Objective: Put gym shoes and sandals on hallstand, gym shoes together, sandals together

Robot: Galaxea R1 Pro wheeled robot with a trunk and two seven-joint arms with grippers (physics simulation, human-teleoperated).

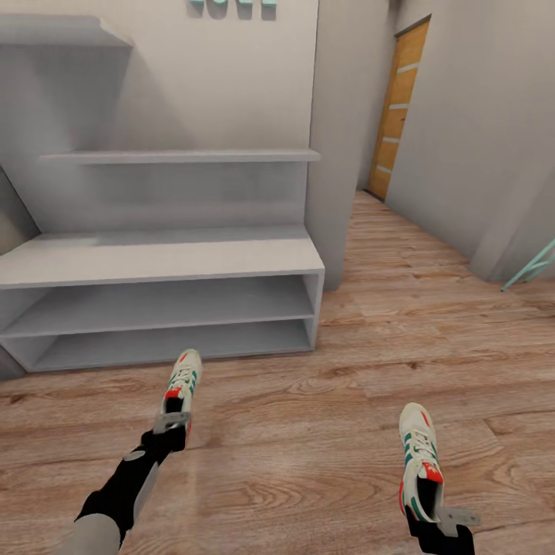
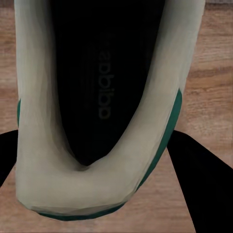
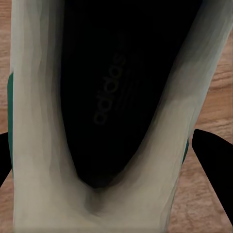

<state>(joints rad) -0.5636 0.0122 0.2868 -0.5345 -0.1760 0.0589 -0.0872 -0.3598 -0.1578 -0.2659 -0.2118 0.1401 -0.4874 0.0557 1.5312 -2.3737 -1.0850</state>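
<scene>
Wood-grain corridor floor (image 1: 324, 432) is running past the pale hallstand (image 1: 162, 258) toward an orange door (image 1: 395, 108), while the left gripper (image 1: 171, 426) and right gripper (image 1: 447, 518) are each clamping a gym shoe (image 1: 182, 383) (image 1: 420, 459) by the heel above the planks, the right gripper's body being cut off at the frame edge.
</scene>
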